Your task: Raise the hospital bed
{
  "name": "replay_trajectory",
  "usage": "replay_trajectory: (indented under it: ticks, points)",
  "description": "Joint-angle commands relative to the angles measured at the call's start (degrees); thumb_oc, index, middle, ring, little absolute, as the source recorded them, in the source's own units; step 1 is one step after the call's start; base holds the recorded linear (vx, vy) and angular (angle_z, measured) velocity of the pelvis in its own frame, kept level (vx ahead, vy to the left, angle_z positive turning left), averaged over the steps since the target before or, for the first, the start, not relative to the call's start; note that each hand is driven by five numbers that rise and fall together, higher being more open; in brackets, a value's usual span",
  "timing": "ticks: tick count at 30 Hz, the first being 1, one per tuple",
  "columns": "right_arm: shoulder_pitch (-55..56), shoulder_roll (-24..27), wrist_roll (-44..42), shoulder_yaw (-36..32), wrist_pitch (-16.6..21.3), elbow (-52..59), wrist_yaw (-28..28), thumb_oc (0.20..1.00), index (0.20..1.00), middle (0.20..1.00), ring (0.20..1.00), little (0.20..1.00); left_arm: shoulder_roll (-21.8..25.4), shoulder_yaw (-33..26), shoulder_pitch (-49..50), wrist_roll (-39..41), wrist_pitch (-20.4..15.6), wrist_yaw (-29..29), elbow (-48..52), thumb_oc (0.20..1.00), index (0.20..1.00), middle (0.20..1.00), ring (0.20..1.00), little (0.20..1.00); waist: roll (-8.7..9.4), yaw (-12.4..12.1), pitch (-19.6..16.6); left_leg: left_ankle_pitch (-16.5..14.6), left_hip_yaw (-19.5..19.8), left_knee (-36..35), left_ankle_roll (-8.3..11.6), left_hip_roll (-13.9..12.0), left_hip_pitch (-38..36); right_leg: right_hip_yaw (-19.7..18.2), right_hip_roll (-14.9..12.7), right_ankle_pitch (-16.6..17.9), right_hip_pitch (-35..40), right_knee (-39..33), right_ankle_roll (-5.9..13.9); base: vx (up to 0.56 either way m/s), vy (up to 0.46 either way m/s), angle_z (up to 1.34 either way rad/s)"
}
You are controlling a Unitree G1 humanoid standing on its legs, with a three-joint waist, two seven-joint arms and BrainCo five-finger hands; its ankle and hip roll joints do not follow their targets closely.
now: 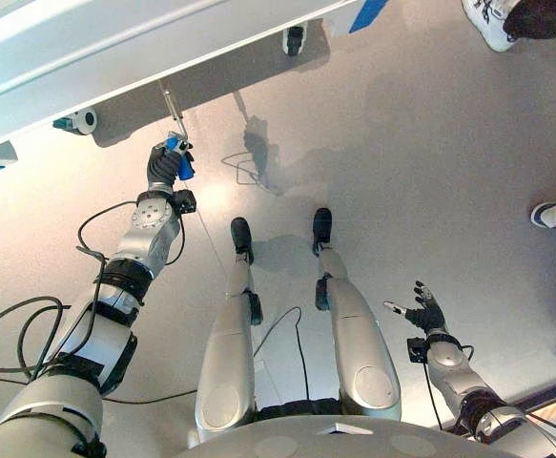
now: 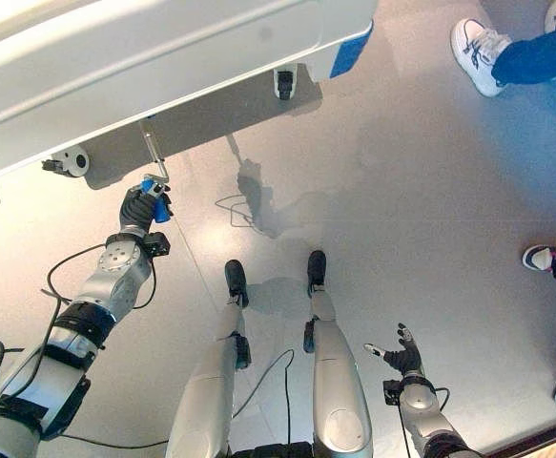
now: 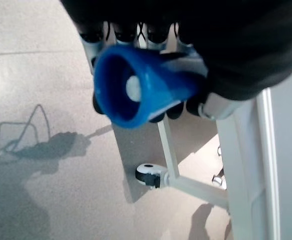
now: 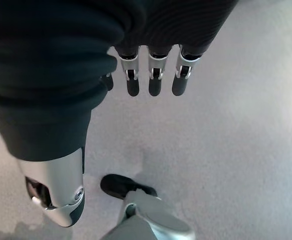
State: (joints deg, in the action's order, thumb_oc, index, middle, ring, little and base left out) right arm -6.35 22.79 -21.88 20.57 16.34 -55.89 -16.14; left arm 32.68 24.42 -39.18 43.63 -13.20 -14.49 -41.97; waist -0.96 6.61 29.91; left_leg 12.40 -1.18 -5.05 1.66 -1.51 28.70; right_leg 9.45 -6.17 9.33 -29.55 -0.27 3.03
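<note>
Left eye view: left hand (image 1: pixel 166 164) curled round blue crank handle (image 1: pixel 180 158) beneath hospital bed (image 1: pixel 115 57) edge. Caster (image 1: pixel 79 121) nearby. Right hand (image 1: pixel 424 311) slack-fingered, holding nothing, over bare floor (image 1: pixel 401 172); person's shoes (image 2: pixel 475 43) beyond.

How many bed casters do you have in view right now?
2. One caster sits under the bed beyond the left hand gripping the blue crank handle; the other caster is by the bed's blue corner. More may be hidden underneath.
</note>
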Motion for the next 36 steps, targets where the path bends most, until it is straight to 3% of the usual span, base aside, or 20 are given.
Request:
replay_trajectory:
  ticks: [1, 15, 25, 36]
  points:
    - [2.5, 1.1, 0.8, -2.2, -1.1, -1.9, -0.2, 1.0, 1.0, 1.0, 1.0, 1.0, 5.8, -6.3, -2.5, -0.1, -8.1, -0.1, 3.8, 0.2, 0.2, 0.2, 0.2, 0.2, 0.5, -1.7, -0.1, -3.9, -1.1, 0.1, 0.66, 2.9, -4.7, -1.3, -2.6, -1.5, -0.7, 5.5, 4.58, 0.0, 0.041, 0.16]
    - [1.7, 0.5, -0.2, -1.0, -0.5, -2.3, 0.2, 1.0, 1.0, 1.0, 1.0, 1.0, 7.9, -7.5, -3.6, -1.4, -5.2, 0.3, -8.9, 0.2, 0.2, 0.2, 0.2, 0.2, 2.76, -2.8, -0.1, -4.2, -0.3, 0.8, -0.01, 3.6, -1.5, -0.6, -3.4, -1.7, -1.8, 4.9, 4.88, 0.01, 0.046, 0.09]
    - [1.7, 0.6, -1.5, 2.1, 1.0, 2.0, -0.6, 1.0, 1.0, 1.0, 1.0, 1.0, 8.9, -6.4, -10.9, -4.9, -2.1, -0.9, -23.5, 0.2, 0.2, 0.2, 0.2, 0.2, 4.27, -1.1, -0.1, -4.1, -2.0, 0.5, -0.11, 3.1, 4.5, -2.6, -2.8, -0.8, -8.6, 4.5, 5.11, 0.0, 0.014, 0.0]
    - [1.8, 1.7, -1.2, 4.7, 2.7, 7.7, -2.6, 1.0, 1.0, 1.0, 1.0, 1.0, 8.0, -4.8, -16.9, -8.5, -0.5, -2.4, -29.1, 0.2, 0.2, 0.2, 0.2, 0.2, 4.17, 1.6, -0.1, -3.8, -4.5, 0.1, -0.04, 2.4, 10.0, -5.7, -1.7, 0.4, -16.4, 4.5, 5.1, 0.02, -0.001, -0.1]
